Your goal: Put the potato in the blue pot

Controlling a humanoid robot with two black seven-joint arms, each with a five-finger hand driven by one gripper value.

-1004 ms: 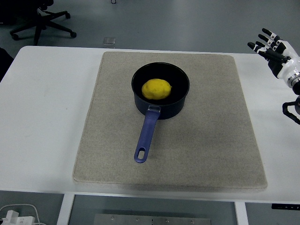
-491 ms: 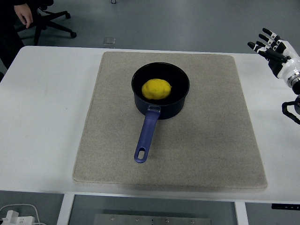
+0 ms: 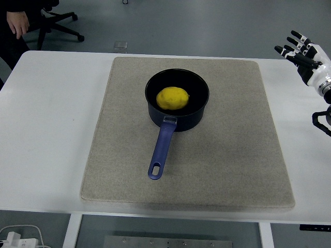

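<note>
Potato (image 3: 172, 98) in pot (image 3: 177, 101), well apart from robot hand (image 3: 306, 58).

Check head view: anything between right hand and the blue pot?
Nothing. Between the right hand and the blue pot show only bare mat and white table.

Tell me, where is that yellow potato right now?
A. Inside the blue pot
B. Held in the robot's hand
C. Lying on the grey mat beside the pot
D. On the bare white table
A: the potato lies inside the blue pot on the grey mat, while the right hand is off at the table's right edge, its fingers spread and holding nothing.
</note>
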